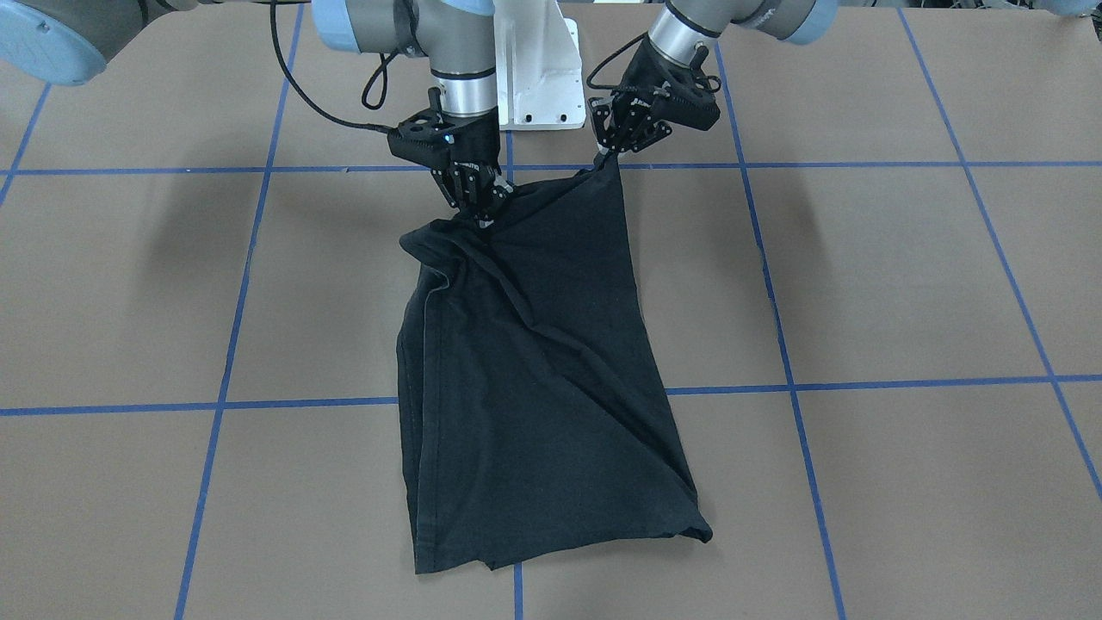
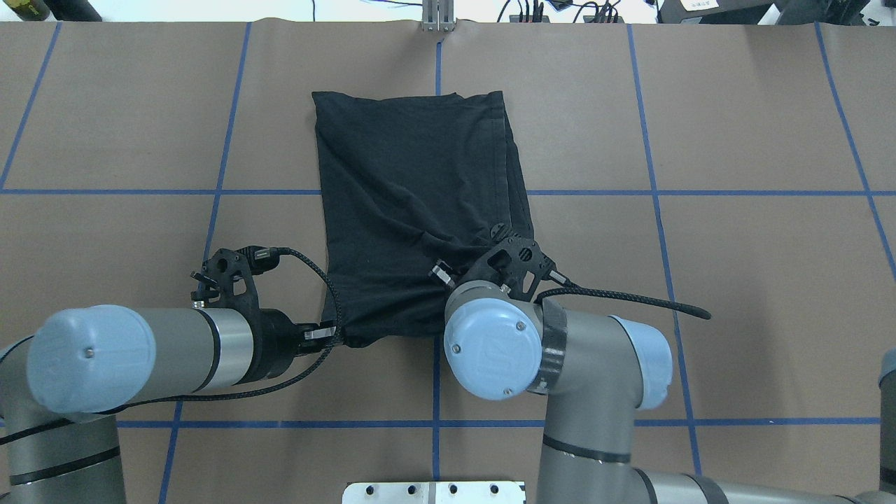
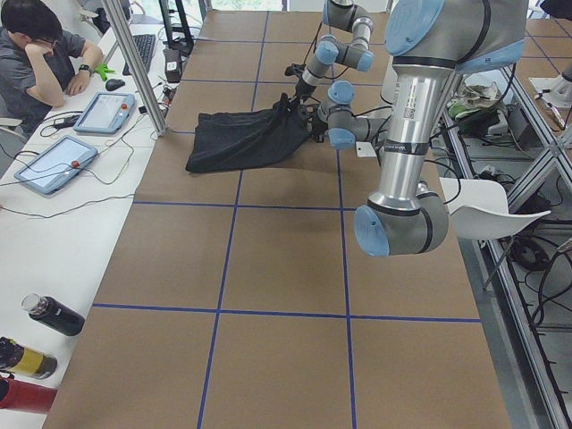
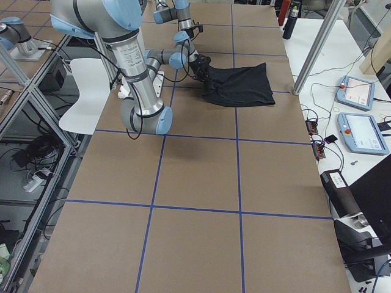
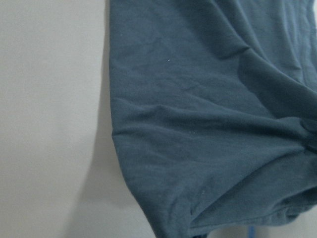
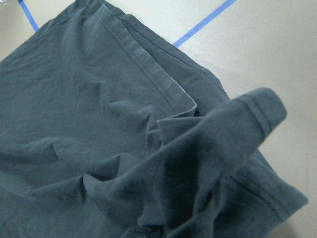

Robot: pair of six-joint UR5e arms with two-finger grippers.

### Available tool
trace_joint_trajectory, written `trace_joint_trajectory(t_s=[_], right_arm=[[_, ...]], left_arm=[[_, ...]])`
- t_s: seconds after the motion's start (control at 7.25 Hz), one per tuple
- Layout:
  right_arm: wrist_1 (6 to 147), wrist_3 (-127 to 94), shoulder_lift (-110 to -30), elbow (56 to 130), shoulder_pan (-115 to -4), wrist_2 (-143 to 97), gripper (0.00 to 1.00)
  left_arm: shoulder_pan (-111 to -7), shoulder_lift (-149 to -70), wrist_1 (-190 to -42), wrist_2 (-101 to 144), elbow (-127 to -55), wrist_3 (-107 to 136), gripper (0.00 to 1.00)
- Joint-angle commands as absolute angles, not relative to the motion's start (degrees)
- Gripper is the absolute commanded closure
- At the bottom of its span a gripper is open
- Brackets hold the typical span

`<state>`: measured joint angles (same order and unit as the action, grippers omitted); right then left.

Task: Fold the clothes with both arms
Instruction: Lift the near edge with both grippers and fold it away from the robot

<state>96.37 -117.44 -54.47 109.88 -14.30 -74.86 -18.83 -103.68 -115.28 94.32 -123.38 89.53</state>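
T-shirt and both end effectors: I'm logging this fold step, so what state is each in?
T-shirt: folded lengthwise, edge nearest the robot lifted, far end flat on the table.
Left end effector: shut on one lifted corner of the T-shirt.
Right end effector: shut on the bunched fabric at the other lifted corner.

A robotics lab. A left arm (image 2: 175,350) and a right arm (image 2: 581,364) work at a long table (image 3: 286,259) covered in brown paper with a blue tape grid (image 3: 286,313). Beside it an operator (image 3: 36,54) sits at a white desk (image 3: 27,241) with pendants (image 3: 54,165), a keyboard (image 3: 143,49) and loose cables (image 3: 54,210). Aluminium posts (image 3: 134,67) frame the rig.
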Motion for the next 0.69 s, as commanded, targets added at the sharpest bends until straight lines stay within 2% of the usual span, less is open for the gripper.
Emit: trace_joint_trajectory(t_s=[0.0,0.14,0.28,0.55], right_arm=[[107.18,-118.56,-55.81,122.65,-8.89,-74.18,1.0],[109.66,-118.56,-55.11,125.74,-8.88,-74.18,1.0],[109.51,-117.96,-54.76,125.25,-9.14,-74.18,1.0],[109.07,-113.41,-53.45,122.45,-16.05,-74.27,1.0]], left_arm=[[-18.9,-105.28,-111.9,95.62,-129.8,89.56,1.0],[-19.16,-109.82,-106.06,97.1,-129.64,89.56,1.0],[-21.51,-112.73,-102.95,97.29,-129.29,89.39,1.0],[-27.21,-113.64,-102.75,97.99,-126.32,83.63,1.0]])
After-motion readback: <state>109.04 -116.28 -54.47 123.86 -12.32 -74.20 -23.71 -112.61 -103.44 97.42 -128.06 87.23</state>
